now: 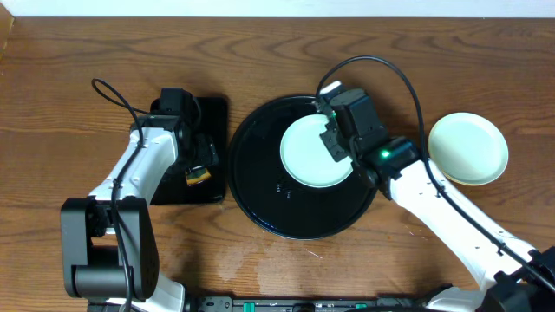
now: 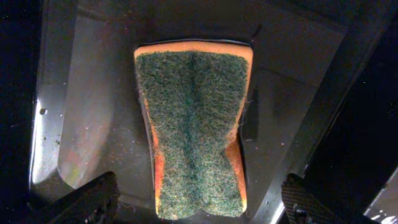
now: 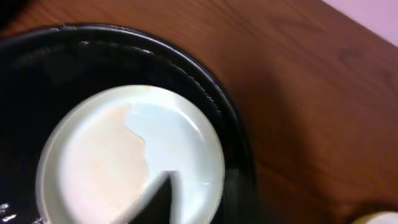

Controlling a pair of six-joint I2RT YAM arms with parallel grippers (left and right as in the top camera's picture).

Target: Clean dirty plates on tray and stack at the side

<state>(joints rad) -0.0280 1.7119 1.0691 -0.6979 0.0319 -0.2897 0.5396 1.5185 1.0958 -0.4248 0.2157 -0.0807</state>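
One mint plate point(image 1: 312, 160) lies in the right half of the round black tray point(image 1: 260, 186). The right pincer point(image 1: 332, 139) is high over its upper right edge; I cannot tell whether it is clenched or released. Another pale plate point(image 1: 468, 149) sits on the desk point(image 1: 69, 61) at the right of the frame, apart from the tray; how many are stacked there is unclear. The left pincer point(image 2: 199, 198) hangs released above the sponge point(image 2: 196, 124) in the rectangular tray point(image 2: 93, 93), not touching it. The job looks partly done: the tray's plate is yet to join the side pile.

The plate point(image 1: 301, 160) is pale mint, the tray point(image 1: 260, 195) glossy black, the sponge point(image 2: 196, 124) orange faced with green.
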